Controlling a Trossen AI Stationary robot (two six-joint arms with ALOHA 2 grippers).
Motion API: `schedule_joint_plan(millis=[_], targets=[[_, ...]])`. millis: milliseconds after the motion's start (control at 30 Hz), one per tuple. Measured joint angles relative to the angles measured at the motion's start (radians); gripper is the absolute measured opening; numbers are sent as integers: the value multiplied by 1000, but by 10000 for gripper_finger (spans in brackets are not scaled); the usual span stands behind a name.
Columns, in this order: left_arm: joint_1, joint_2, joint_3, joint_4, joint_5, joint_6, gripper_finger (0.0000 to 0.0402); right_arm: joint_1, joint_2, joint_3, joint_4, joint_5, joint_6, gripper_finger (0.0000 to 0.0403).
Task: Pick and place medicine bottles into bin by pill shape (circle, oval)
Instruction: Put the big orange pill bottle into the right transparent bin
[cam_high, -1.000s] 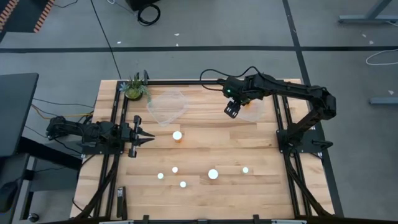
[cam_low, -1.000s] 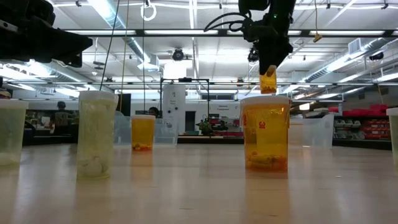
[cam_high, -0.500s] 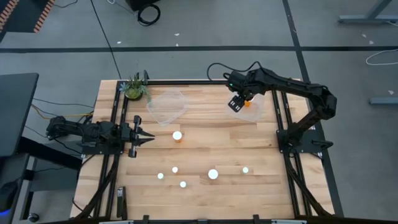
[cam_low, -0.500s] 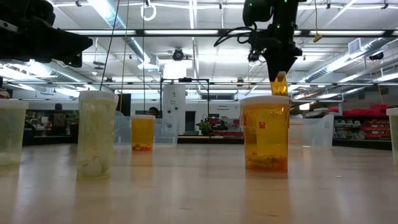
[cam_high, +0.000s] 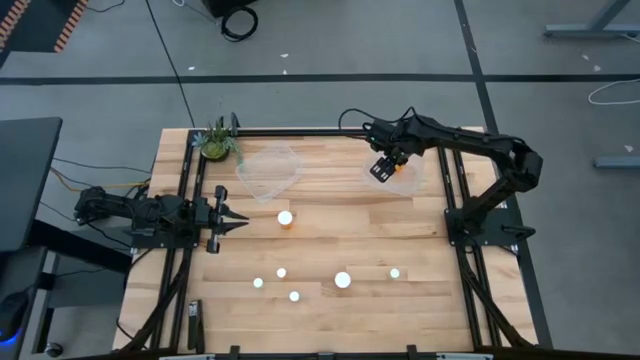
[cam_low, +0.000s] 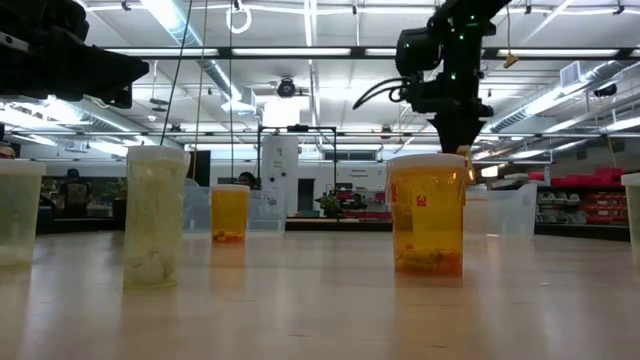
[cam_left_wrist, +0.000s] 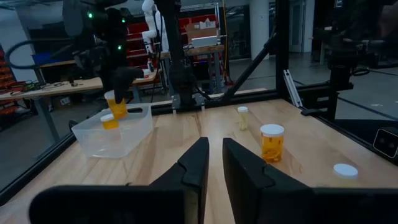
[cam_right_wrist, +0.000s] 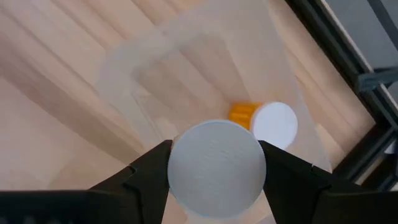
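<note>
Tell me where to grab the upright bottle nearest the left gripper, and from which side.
Take the bottle by its orange body under the white cap, coming level from the left gripper side: it stands upright with bare table around it. The right gripper is busy, holding another bottle over the clear tub.
</note>
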Motion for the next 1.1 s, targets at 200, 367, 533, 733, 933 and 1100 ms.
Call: schedule_joint_plan(millis=[200,367,533,733,933,1100], targets=[[0,0,0,0,0,0,58,-17,0,-70,1,-14,6,228],[0,0,0,0,0,0,51,-22,0,-107,12,-14,11,228],[0,0,0,0,0,0,55,-22,0,-127,32,-10,18,228],[0,0,0,0,0,0,59,-21,0,-161,68,-7,15,228],[0,0,0,0,0,0,51,-20,-31,-203,89,8,2,228],[0,0,0,0,0,0,56,-22,-164,-305,168,8,12,228]])
